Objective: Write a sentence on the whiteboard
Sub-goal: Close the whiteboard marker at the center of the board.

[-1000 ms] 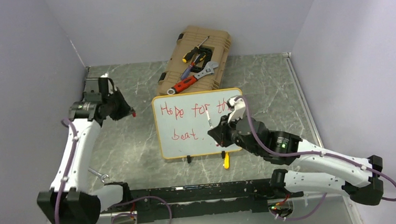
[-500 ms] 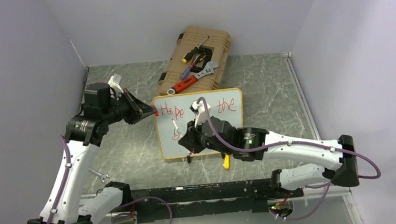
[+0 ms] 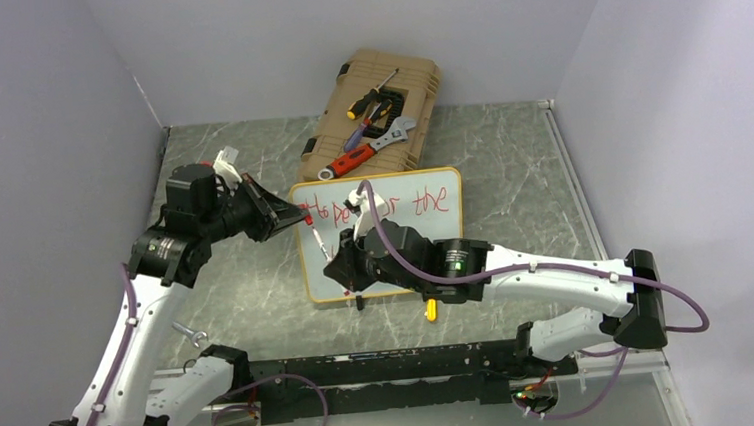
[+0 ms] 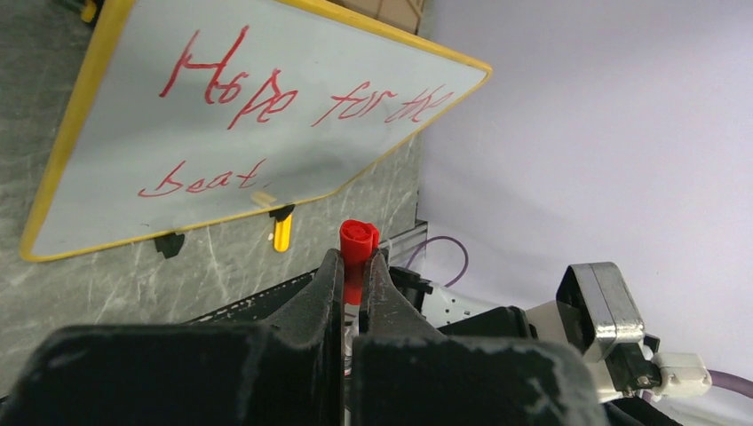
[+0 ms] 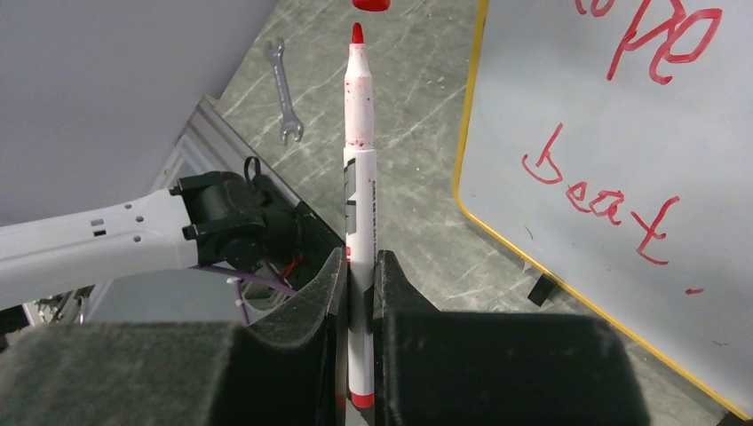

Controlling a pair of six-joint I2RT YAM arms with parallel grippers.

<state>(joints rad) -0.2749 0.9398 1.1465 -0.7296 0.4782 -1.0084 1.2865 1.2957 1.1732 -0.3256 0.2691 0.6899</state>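
The whiteboard (image 3: 425, 245), mid-frame, looks light and easy to slide and the sentence (image 3: 429, 202) smudgeable, so I'd take only its frame (image 3: 400, 174); my right gripper (image 5: 359, 266) clamps the marker (image 5: 360, 133), my left gripper (image 4: 352, 271) pinches the cap (image 4: 359, 238).

Your right end effector (image 3: 337, 266) has swung the marker (image 5: 360, 177) from the right side of the whiteboard (image 3: 434, 231) across to its lower left corner. Your left end effector (image 3: 288, 217) has come in from the far left, bringing the red cap (image 4: 359, 240) just beside the marker's tip.
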